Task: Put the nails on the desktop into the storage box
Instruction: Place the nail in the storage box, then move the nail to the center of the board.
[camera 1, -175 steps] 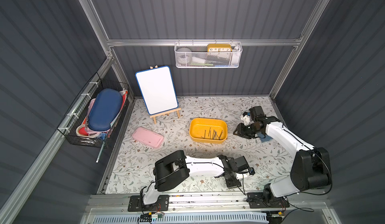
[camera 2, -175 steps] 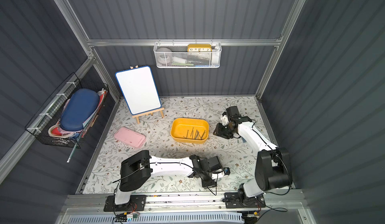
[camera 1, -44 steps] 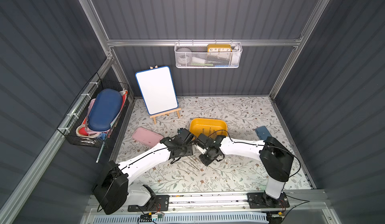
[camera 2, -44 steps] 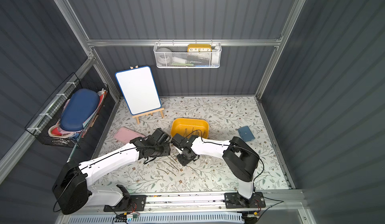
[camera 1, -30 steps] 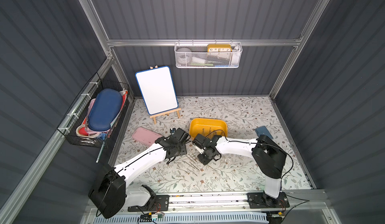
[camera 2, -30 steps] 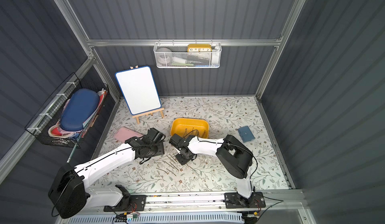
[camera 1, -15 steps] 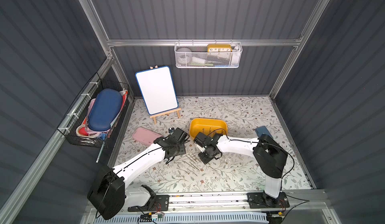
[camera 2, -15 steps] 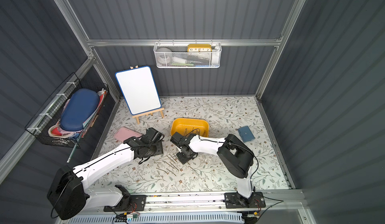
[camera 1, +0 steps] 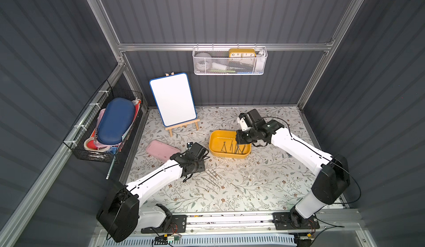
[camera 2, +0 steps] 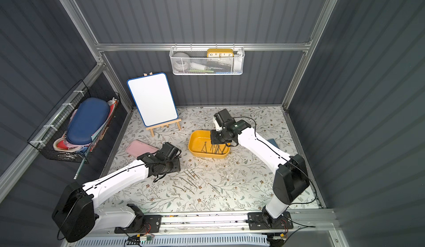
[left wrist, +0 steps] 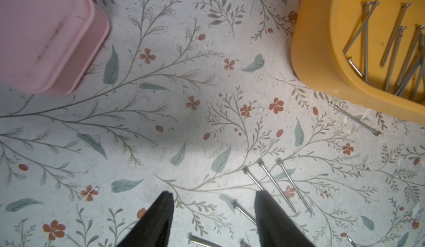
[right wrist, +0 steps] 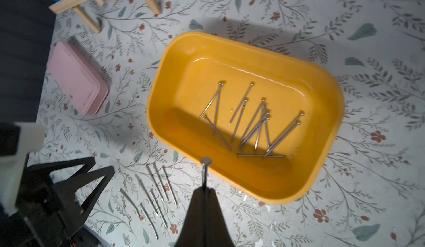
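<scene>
The right end effector [right wrist: 204, 189] is clenched on one thin grey metal nail [right wrist: 204, 170]. The shank runs in line with its fingers, with the flat head outward over the rounded rim of the smooth mustard-yellow plastic tub [right wrist: 317, 110]. A dozen or so nails [right wrist: 253, 124] lie criss-crossed inside. More loose nails [right wrist: 158, 183] lie flat and roughly parallel on the matte floral-print worktop [right wrist: 368, 165], near the tub's long side. The left end effector [left wrist: 213, 196] hangs released over them.

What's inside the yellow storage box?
About a dozen nails lie loose in the storage box. The right claw holds another nail above it. In both top views that claw covers one corner.
</scene>
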You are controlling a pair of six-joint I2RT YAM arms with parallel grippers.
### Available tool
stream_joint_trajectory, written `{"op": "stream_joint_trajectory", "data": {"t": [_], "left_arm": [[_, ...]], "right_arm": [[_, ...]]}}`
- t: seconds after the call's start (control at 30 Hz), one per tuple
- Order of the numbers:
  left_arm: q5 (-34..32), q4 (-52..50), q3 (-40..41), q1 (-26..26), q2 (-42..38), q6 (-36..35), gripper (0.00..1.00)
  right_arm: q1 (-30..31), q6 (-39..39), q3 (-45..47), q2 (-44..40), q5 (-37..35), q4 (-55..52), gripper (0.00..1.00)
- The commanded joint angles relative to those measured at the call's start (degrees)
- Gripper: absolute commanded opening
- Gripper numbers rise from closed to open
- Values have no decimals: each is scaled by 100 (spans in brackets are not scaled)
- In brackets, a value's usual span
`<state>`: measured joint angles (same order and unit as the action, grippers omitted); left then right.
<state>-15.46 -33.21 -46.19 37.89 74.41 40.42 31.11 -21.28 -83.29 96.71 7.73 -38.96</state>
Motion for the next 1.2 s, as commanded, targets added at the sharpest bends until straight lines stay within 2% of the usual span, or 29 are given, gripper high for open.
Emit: {"op": "stream_joint_trajectory", "data": {"t": [0.0,0.07,0.27,0.57,0.7,0.8,0.87,0.93,1.0,1.07,1.17], "left_arm": [[127,115,23,-18,12,-164,61],[184,140,6,-18,34,-188,61],[258,274,58,-12,-7,-313,60],[334,377,172,-10,-172,-486,60],[475,483,184,-1,-186,-739,60],[748,806,275,81,-287,-1071,60],[807,969,252,307,-414,-1282,60],[830,1151,148,707,-494,-1604,62],[1089,1309,-60,1165,-410,-2145,63],[1374,1278,-357,1606,-78,-2576,64],[1396,1027,-849,2460,641,-3212,64]], "right_arm": [[-153,-244,-228,681,158,3,0],[-302,-344,-356,1030,344,16,0],[-422,-579,-363,1618,269,398,0],[-448,-674,-240,1939,194,635,0],[-455,-538,-289,1878,302,644,21],[-445,-389,-280,1583,515,644,29],[-441,-326,-229,1325,581,631,30],[-448,-260,-153,943,824,579,30],[-447,-176,2,513,738,541,30],[-509,-98,209,124,480,473,31],[-726,80,596,-296,363,328,31]]}}
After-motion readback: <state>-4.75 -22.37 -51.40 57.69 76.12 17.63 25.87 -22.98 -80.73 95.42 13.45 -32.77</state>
